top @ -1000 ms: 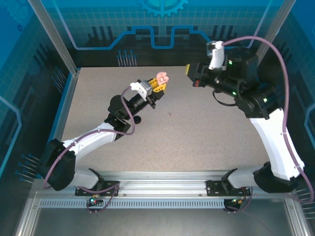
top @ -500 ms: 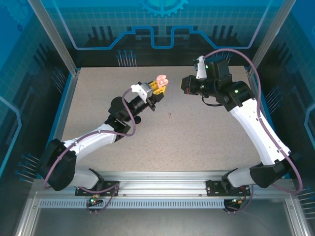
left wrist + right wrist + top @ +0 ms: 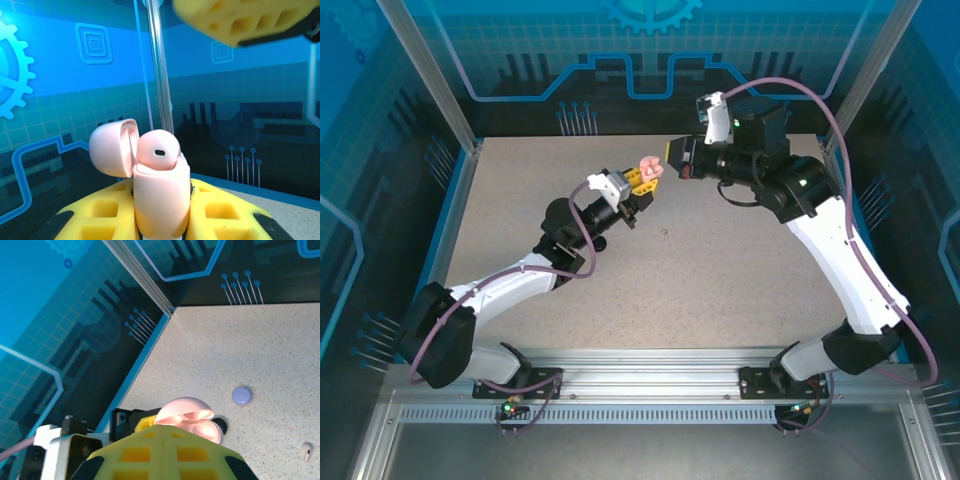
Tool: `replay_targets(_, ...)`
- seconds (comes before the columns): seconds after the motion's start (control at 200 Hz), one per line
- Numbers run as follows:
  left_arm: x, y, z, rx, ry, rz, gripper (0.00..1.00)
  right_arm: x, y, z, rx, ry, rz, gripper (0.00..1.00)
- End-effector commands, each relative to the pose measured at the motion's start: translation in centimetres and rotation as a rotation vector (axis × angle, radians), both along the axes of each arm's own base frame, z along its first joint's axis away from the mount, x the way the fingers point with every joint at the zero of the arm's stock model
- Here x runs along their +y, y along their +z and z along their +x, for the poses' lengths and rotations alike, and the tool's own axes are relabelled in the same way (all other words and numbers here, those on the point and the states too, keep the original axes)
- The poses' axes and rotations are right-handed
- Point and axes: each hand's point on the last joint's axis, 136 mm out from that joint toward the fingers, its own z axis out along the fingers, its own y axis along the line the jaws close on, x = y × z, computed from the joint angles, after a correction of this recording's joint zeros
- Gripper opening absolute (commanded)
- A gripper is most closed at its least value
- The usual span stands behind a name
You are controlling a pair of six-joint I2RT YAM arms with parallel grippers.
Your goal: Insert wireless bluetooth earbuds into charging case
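Right now the left gripper [image 3: 645, 178] is clamping the pink charging case [image 3: 160, 195] upright in the air, lid [image 3: 114, 147] hinged open, while the right gripper [image 3: 672, 154] is hovering just beside it, jaws closed; whether it is pinching anything I cannot tell. One pale earbud [image 3: 306, 451] is lying on the table [image 3: 260, 350]. A misaligned approach would be risking knocking the lid shut.

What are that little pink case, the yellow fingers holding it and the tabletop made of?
Pink case: likely smooth plastic, satin finish, soft even sheen.
Yellow fingers: probably matte moulded or printed plastic, with a grid of hollow pockets.
Tabletop: pale speckled surface, stone-look laminate or composite; can't tell which.
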Motion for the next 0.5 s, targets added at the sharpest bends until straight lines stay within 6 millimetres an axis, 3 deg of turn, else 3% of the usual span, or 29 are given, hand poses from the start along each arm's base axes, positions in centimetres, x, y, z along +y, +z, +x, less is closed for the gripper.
replay_targets(0.0, 0.1, 2.0, -0.8, -0.054, -0.019, -0.023, 0.0, 1.4, 0.0, -0.1, -0.001, 0.044, 0.011, 0.0)
replay_targets(0.495, 0.2, 2.7, -1.0, -0.066, -0.023, -0.037, 0.0, 2.9, -2.0, 0.4, 0.041, 0.06, -0.007, 0.0)
